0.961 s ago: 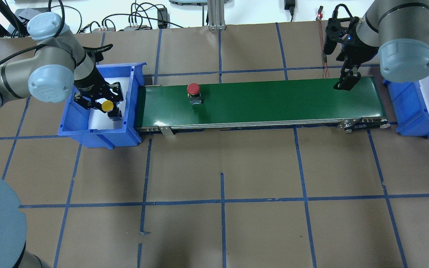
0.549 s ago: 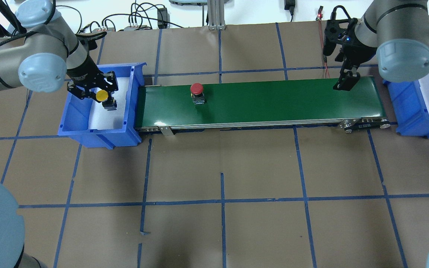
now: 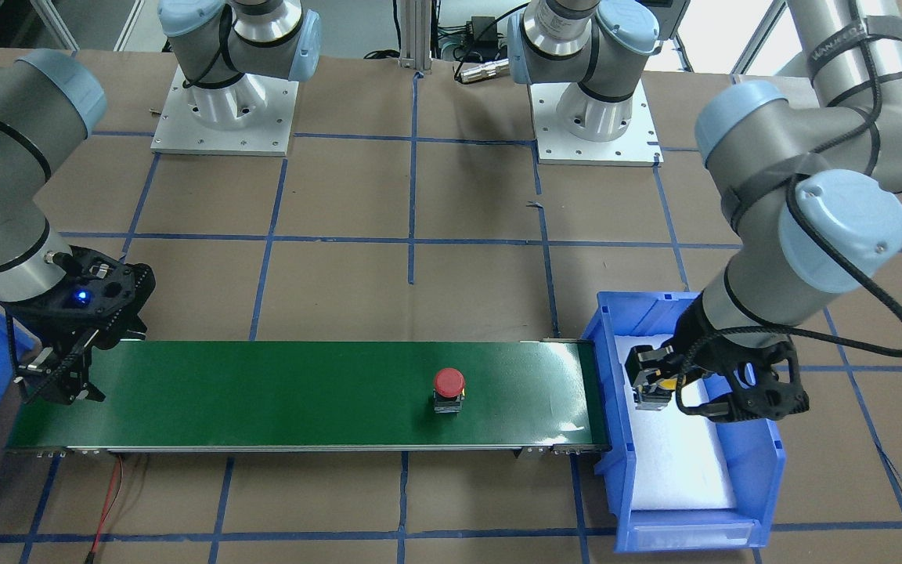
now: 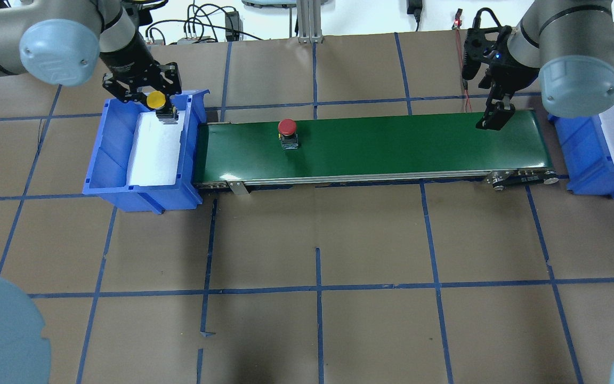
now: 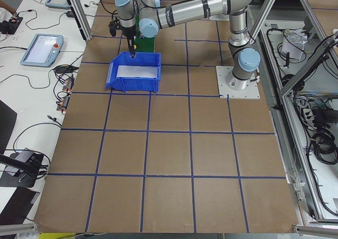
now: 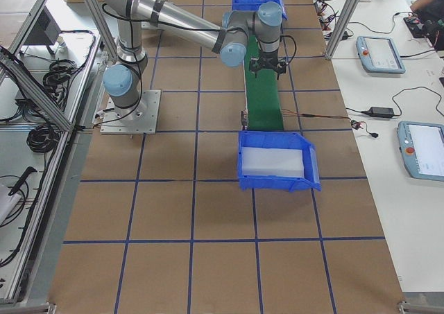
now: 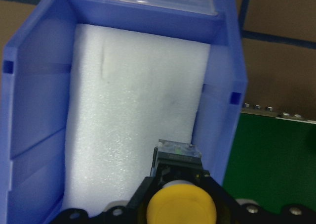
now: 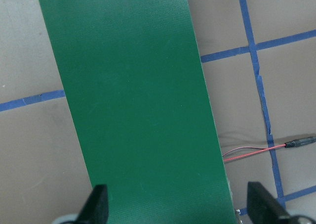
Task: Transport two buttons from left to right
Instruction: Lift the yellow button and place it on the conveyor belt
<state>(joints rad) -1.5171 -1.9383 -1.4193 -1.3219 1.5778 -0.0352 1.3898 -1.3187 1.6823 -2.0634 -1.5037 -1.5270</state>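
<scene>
Pincer (image 4: 156,103) (left), yellow button (image 4: 155,99) clasped — above bin (image 4: 100,156)

We see the L arm (image 5: 185,8) stretched across the table (image 5: 169,160) w/ its gripper (image 5: 132,51) hanging over the blue bin's (image 5: 132,85) far edge.

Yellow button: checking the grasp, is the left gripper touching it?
Touching. The left wrist view shows the left gripper clamping the yellow button from both sides.
</scene>
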